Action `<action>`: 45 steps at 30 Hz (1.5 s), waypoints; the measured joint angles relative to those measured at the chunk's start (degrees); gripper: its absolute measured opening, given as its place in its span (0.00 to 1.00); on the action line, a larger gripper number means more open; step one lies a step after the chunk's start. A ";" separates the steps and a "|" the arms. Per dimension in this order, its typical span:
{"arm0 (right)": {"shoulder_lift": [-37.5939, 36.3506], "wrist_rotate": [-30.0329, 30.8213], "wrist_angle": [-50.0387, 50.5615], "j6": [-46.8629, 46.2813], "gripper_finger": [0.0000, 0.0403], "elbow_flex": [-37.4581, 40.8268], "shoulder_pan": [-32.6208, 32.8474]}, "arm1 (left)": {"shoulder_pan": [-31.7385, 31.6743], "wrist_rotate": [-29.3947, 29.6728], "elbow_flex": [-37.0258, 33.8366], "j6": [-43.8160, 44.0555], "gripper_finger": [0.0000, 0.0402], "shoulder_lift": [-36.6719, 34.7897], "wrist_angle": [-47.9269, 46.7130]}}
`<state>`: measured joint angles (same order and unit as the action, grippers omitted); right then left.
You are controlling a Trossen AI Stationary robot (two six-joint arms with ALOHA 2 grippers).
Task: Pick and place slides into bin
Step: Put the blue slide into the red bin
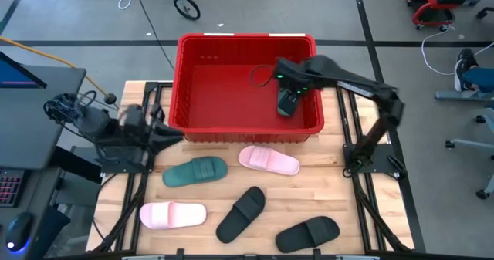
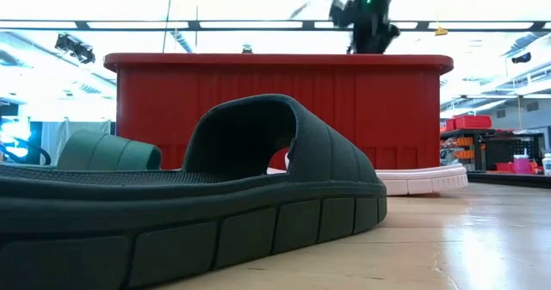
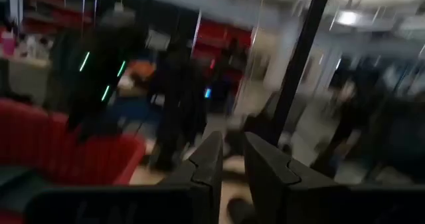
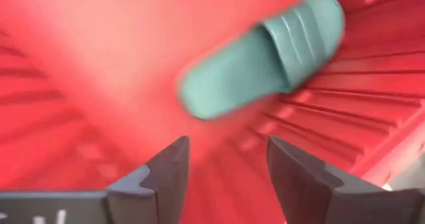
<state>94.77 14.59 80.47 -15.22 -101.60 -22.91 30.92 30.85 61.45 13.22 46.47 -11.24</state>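
Five slides lie on the table in front of the bin (image 1: 185, 90); one green slide (image 4: 262, 54) sits inside it, below the right gripper (image 4: 229, 177), fingers spread, empty; nearest pink slide (image 1: 268, 160) runs crosswise; left gripper (image 3: 229, 167) moves beside the bin, nearly closed.

A: What occupied the bin (image 1: 193, 75)?
B: The right gripper (image 1: 292, 90) hung over its right part, fingers spread, with one green slide (image 4: 265, 54) loose beneath; the bin's left floor lay bare.

A: And the table (image 1: 363, 214) in front?
B: Five slides lay scattered: a green slide (image 1: 194, 170), a pink slide (image 1: 268, 160), another pink slide (image 1: 173, 214) and two black ones (image 1: 241, 213). Bare wood remained at the right edge. The left gripper (image 1: 166, 133) was moving by the bin's left front corner.
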 joint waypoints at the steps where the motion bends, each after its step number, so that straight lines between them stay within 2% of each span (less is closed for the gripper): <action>1: -2.16 -1.55 -0.78 -2.26 0.51 0.00 1.07 | 0.00 0.01 0.00 1.25 0.19 0.94 -2.11; 4: -8.44 -4.07 -3.24 -9.20 0.50 0.00 5.36 | 0.08 -0.51 0.00 8.07 0.22 4.63 -10.28; 9: -16.84 -3.88 -7.10 -15.09 0.48 -0.02 14.72 | 0.11 -8.26 -0.02 21.14 0.29 12.14 -22.78; 16: -22.54 3.99 -8.91 -18.77 0.48 -0.02 27.74 | 0.17 -20.87 -0.02 47.23 0.35 22.79 -31.69; 20: -22.83 7.16 -8.92 -19.16 0.48 -0.02 32.39 | 0.57 -22.75 0.00 60.45 0.37 28.51 -36.32; 25: -21.31 7.61 -8.92 -18.94 0.48 -0.02 35.29 | 1.39 -22.80 -0.02 66.34 0.39 35.67 -42.27; 28: -19.99 7.61 -8.90 -17.69 0.48 -0.02 35.91 | 1.61 -22.77 -0.02 68.82 0.41 39.19 -42.74; 38: -15.82 7.64 -8.25 -16.16 0.47 -0.02 35.95 | -0.30 -21.53 -0.02 68.65 0.46 47.51 -47.77; 45: -14.61 7.64 -7.66 -16.26 0.47 -0.02 35.95 | -1.83 -19.34 -0.02 64.54 0.49 48.13 -43.85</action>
<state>80.16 22.22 72.82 -31.48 -101.62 13.04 29.09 11.51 61.43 77.76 94.61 -55.09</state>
